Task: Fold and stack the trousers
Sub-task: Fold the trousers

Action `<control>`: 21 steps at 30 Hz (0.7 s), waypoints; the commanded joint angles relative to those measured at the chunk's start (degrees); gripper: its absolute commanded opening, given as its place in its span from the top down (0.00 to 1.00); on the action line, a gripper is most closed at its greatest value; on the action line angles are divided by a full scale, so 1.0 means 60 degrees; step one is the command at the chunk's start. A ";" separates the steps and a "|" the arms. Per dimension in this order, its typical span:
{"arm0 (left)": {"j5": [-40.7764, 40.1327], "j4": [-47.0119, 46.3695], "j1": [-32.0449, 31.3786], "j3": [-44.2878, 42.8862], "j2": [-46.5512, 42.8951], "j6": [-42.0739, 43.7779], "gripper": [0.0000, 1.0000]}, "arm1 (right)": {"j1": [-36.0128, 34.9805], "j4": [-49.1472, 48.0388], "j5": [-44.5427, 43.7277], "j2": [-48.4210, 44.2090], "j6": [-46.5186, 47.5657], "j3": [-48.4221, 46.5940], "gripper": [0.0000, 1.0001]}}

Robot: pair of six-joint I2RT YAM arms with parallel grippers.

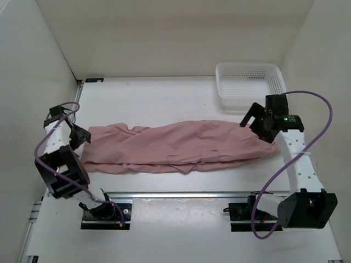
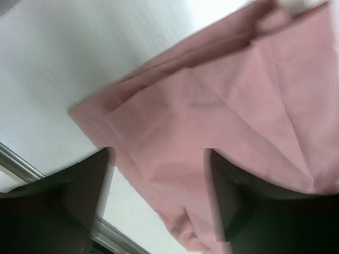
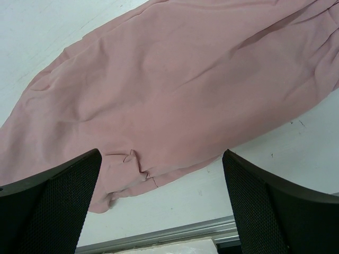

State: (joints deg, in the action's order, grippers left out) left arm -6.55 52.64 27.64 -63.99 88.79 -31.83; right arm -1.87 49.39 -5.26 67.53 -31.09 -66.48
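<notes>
The dusty-pink trousers [image 1: 181, 145] lie flat as a long band across the middle of the table, left to right. My left gripper [image 1: 82, 135] is at their left end. In the left wrist view [image 2: 159, 174] it is open, its dark fingers on either side of the cloth's corner [image 2: 222, 106]; the view is blurred. My right gripper [image 1: 253, 120] is over the right end. In the right wrist view [image 3: 161, 180] it is open and empty, a little above the cloth [image 3: 175, 90] and its near edge.
A white mesh basket [image 1: 249, 85] stands at the back right, just behind the right gripper. A metal rail [image 1: 181, 194] runs along the near edge of the table and shows in the right wrist view [image 3: 159, 235]. White walls enclose the table.
</notes>
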 commanded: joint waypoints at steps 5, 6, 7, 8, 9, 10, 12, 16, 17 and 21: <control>0.1324 -0.0029 -0.0928 -0.0146 -0.1366 0.0019 0.85 | 0.0048 -0.0525 0.0348 -0.0048 0.0114 0.0444 0.02; 0.1325 -0.0116 -0.1452 -0.0146 -0.1265 -0.0316 0.90 | 0.0048 -0.0526 0.0349 -0.0048 0.0012 0.0445 0.02; 0.1166 -0.0117 -0.1776 -0.0059 -0.1177 -0.0551 0.90 | 0.0048 -0.0526 0.0494 -0.0048 0.0011 0.0445 0.02; 0.1164 -0.0204 -0.2113 -0.0058 -0.0958 -0.0699 0.90 | 0.0048 -0.0613 0.0597 -0.0048 -0.0076 0.0445 0.02; 0.1034 -0.0204 -0.2435 -0.0058 -0.0782 -0.0831 0.90 | 0.0048 -0.0614 0.0699 0.0039 -0.0178 0.0532 0.02; 0.0945 -0.0204 -0.3018 -0.0276 -0.0563 -0.1107 0.90 | 0.0048 -0.0715 0.0700 0.0039 -0.0179 0.0533 0.02; 0.0813 -0.0204 -0.3447 -0.0555 0.0242 -0.1198 0.90 | 0.0048 -0.0716 0.0817 0.0039 -0.0179 0.0533 0.02; 0.0535 -0.0204 -0.3785 -0.1140 0.1663 -0.1490 0.90 | 0.0048 -0.0614 0.0408 -0.0135 -0.0092 0.0358 0.02; 0.0404 -0.0074 -0.3786 -0.1273 0.1941 -0.1491 0.90 | 0.0048 -0.0512 0.0277 -0.0136 -0.0092 0.0357 0.02; 0.0110 0.0410 -0.3786 -0.2312 0.3871 -0.1361 0.90 | 0.0048 -0.0307 -0.0045 -0.0224 0.0011 0.0357 0.02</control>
State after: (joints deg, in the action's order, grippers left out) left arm -3.20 53.43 4.75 -72.93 108.01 -39.48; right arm -1.85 46.70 -3.36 67.72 -31.66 -63.42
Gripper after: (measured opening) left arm 0.111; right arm 0.976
